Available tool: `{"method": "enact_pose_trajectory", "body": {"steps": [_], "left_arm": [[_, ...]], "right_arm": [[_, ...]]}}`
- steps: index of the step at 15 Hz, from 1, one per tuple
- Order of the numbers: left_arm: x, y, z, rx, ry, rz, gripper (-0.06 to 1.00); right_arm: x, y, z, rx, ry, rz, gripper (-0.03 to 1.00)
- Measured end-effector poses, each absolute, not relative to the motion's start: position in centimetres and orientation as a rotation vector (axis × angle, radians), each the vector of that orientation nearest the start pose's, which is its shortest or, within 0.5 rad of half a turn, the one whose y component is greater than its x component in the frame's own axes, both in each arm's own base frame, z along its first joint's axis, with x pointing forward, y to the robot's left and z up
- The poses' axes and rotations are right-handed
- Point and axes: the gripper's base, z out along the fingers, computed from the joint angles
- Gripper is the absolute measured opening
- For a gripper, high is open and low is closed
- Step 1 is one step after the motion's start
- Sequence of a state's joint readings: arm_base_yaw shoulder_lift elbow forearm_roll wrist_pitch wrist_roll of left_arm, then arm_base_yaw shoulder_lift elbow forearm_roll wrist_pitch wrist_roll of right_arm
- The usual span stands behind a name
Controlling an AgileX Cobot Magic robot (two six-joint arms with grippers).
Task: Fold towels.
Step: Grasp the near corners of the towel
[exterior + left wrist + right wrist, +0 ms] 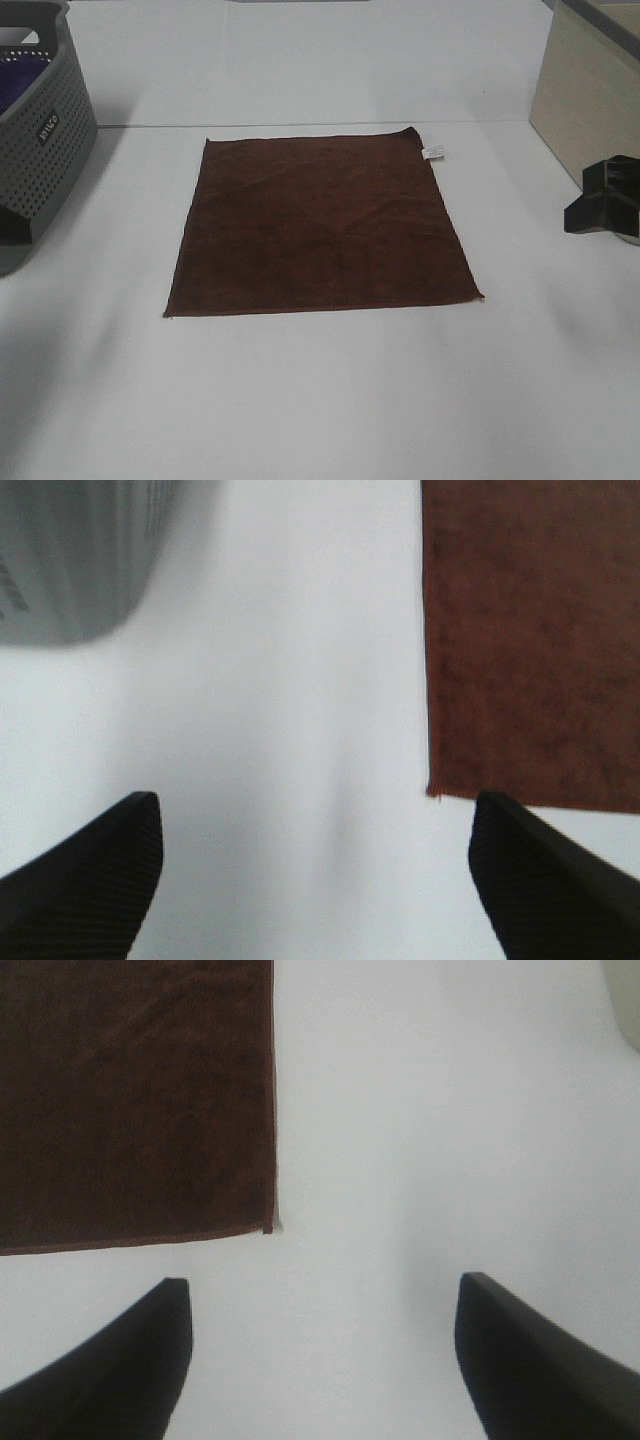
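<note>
A dark brown square towel (320, 225) lies flat and unfolded in the middle of the white table, with a small white tag (433, 152) at its far right corner. Black parts of my right gripper (603, 197) show at the right edge of the high view, well clear of the towel. In the right wrist view my right gripper (320, 1360) is open over bare table, a corner of the towel (140, 1100) just ahead of it. My left gripper (315, 880) is also open and empty, short of another corner of the towel (530, 640). A black tip of the left gripper shows at the left edge of the high view.
A grey perforated basket (45, 130) holding purple fabric stands at the far left; it appears blurred as the basket (75, 560) in the left wrist view. A beige box (585, 90) stands at the back right. The white table (320, 400) extends in front of the towel.
</note>
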State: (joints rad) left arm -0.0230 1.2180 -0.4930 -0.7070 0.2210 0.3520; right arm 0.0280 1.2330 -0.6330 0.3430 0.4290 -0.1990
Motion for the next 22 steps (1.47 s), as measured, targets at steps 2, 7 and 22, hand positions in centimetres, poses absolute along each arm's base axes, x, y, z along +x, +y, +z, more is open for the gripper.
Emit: {"method": "enact_pose_trajectory", "body": {"steps": [2, 7, 22], "left_arm": [[23.1, -2.5, 18.4, -0.345, 2.535, -0.423, 0.79], [27.8, -3.7, 15.7, -0.330, 2.719, -0.573, 0.75], [35.1, -11.4, 8.5, -0.183, 2.744, -1.005, 0.74]], "right_arm": [[24.8, 2.3, 21.9, 0.076, 2.594, 0.293, 0.70], [29.6, 3.1, 20.1, 0.040, 2.767, 0.389, 0.70], [36.7, 3.1, 9.2, -0.011, 2.959, 0.891, 0.70]]}}
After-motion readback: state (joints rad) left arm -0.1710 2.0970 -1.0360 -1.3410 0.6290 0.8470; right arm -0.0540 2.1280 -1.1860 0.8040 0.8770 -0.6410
